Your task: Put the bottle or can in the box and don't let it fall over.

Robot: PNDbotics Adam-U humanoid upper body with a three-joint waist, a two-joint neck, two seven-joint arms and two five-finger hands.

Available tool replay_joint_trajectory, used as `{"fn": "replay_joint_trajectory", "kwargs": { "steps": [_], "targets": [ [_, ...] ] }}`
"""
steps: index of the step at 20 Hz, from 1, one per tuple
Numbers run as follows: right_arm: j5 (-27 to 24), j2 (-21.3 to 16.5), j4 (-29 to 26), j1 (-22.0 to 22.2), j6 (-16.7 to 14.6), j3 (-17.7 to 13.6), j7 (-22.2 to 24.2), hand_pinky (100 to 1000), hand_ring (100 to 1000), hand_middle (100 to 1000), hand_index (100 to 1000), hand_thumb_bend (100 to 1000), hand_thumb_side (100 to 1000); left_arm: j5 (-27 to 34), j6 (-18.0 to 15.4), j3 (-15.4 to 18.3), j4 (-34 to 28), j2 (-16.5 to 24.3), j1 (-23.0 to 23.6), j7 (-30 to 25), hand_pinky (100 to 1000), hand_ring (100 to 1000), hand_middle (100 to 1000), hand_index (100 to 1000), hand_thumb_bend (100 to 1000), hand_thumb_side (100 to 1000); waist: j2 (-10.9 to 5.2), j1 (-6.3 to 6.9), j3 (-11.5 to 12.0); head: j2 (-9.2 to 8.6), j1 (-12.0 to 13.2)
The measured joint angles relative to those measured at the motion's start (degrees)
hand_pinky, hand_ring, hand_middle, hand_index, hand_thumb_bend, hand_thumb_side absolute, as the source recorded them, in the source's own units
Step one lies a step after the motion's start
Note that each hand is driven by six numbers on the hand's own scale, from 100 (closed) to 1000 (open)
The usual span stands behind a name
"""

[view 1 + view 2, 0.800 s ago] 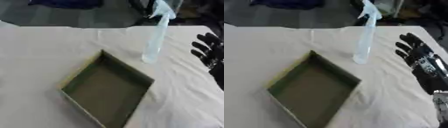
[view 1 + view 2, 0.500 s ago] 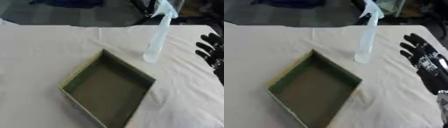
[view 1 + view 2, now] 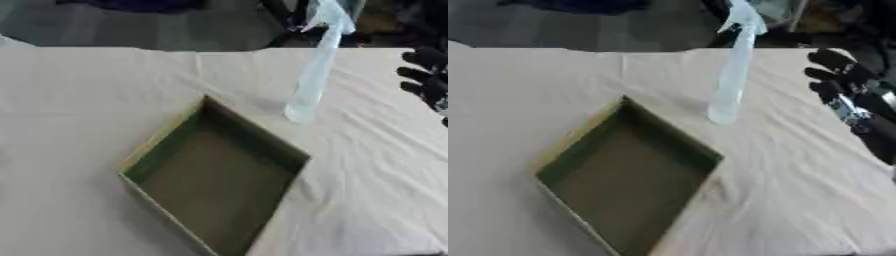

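Left eye view: the right hand [image 3: 426, 75] shows only at the right edge, black fingers straight and spread, holding nothing, over the cream tablecloth [image 3: 79, 100]. To its left, near but apart from it, the pale translucent spray bottle [image 3: 313, 70] stands upright on the cloth, trigger head at the top. Farther left and nearer the camera, the shallow olive-green box [image 3: 214, 175] lies open and empty, turned cornerwise, its right corner just short of the bottle's base. Compared with 0.8 s ago, the hand sits farther toward the right edge and higher in the picture, with less of it in view; bottle and box stand as before.

Right eye view: more of the right hand [image 3: 846, 82] shows, with its forearm running down toward the lower right. The fingers are parted and point toward the bottle [image 3: 732, 70], with a clear gap of cloth between. Here too the hand has drawn away from the bottle since the earlier picture. The left hand appears in neither view.
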Motion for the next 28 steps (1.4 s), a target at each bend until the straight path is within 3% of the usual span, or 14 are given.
{"fn": "replay_joint_trajectory", "kwargs": {
  "steps": [5, 13, 18, 19, 24, 28],
  "targets": [
    [-2.1, -4.0, 4.8, -3.9, 0.2, 1.4, 0.8, 1000, 1000, 1000, 1000, 100, 604, 0.0, 0.0, 0.0, 0.0, 0.0, 0.0, -0.2, 947, 919, 884, 772, 169, 783, 0.0, -0.01, 0.3, 0.01, -1.0],
    [-4.8, -9.0, 14.5, -10.6, -1.0, 4.4, 3.6, 1000, 1000, 1000, 1000, 100, 625, 0.1, 0.1, 0.0, 0.0, 0.0, -0.1, -0.4, 946, 920, 884, 764, 169, 782, 0.37, -0.25, 0.9, -1.12, -2.2],
    [-5.2, -10.7, 18.4, -13.3, -1.3, 6.1, 6.0, 1000, 1000, 1000, 1000, 100, 634, 0.2, 0.2, 0.0, 0.0, 0.0, -0.6, -0.4, 945, 925, 883, 757, 169, 783, 1.27, -0.3, 1.4, -2.23, -2.6],
    [-5.4, -11.1, 19.0, -13.7, -1.3, 6.4, 6.7, 1000, 1000, 1000, 1000, 100, 677, 0.2, 0.2, 0.0, 0.0, 0.0, -0.7, -0.4, 945, 928, 883, 756, 168, 783, 1.42, -0.3, 1.4, -2.48, -2.6],
    [-8.0, -12.8, 21.6, -15.1, -0.1, 7.7, 10.6, 1000, 1000, 1000, 1000, 100, 726, 0.3, 0.1, 0.0, 0.0, 0.0, -1.1, -0.5, 944, 931, 884, 752, 167, 784, 2.22, -0.31, 1.7, -3.31, -3.1],
    [-9.2, -12.9, 23.2, -16.8, 0.6, 8.1, 12.4, 1000, 1000, 1000, 1000, 100, 700, 0.3, 0.0, 0.0, 0.0, 0.0, -1.5, -0.6, 943, 932, 884, 749, 166, 785, 2.8, -0.13, 2.0, -3.53, -3.5]
  ]
}}
